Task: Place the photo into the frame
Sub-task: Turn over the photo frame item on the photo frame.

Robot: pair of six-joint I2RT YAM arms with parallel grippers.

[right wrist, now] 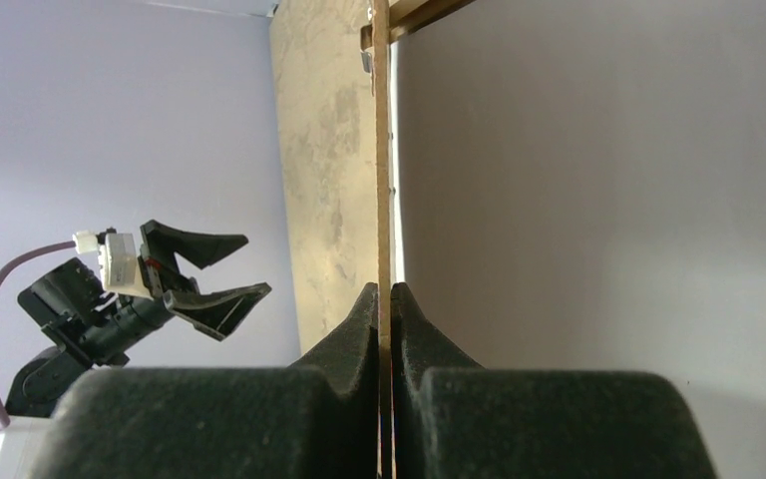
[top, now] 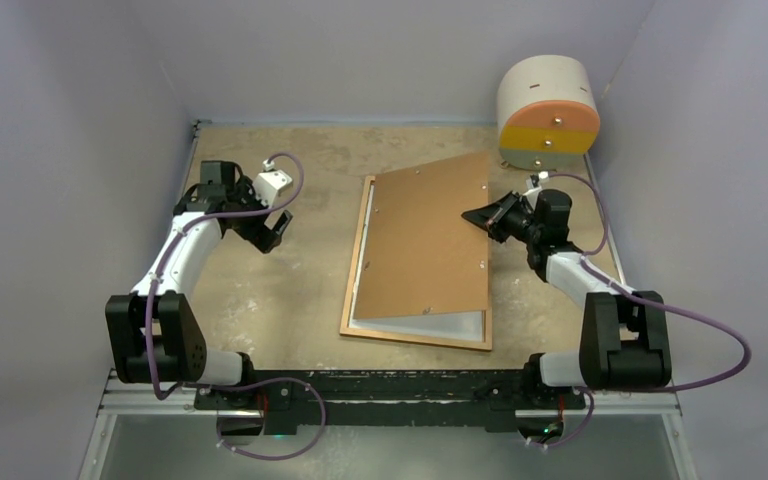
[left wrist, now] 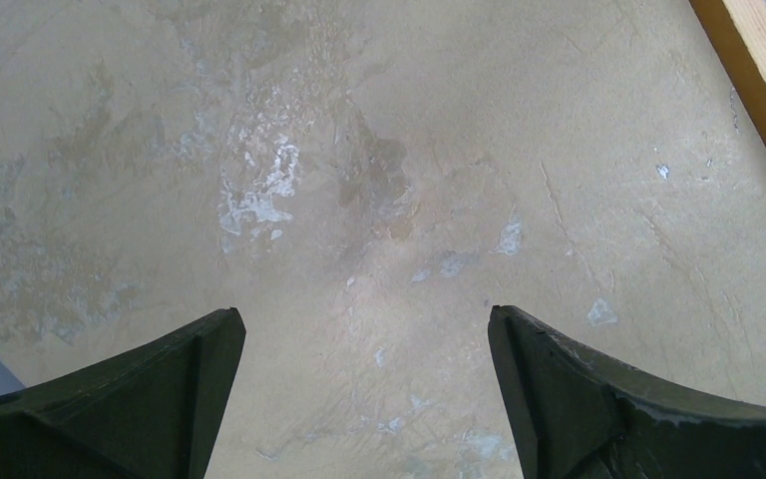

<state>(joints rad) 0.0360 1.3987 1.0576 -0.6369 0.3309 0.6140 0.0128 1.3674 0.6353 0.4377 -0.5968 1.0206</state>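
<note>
The orange-brown frame (top: 358, 255) lies flat in the middle of the table. Its brown backing board (top: 425, 240) is tilted, with its right edge raised off the frame. My right gripper (top: 475, 215) is shut on that right edge; the right wrist view shows the thin board (right wrist: 382, 150) edge-on between my fingertips (right wrist: 383, 291). A pale sheet (top: 430, 322) shows under the board at the frame's near end; I cannot tell whether it is the photo or the pane. My left gripper (top: 272, 232) is open and empty, left of the frame, over bare table (left wrist: 367, 329). The frame's rim (left wrist: 758, 80) shows there.
A round drawer cabinet (top: 548, 112) with orange and yellow fronts stands at the back right corner, just beyond my right arm. Pale walls close in the table on the left, back and right. My left gripper (right wrist: 204, 274) also shows in the right wrist view.
</note>
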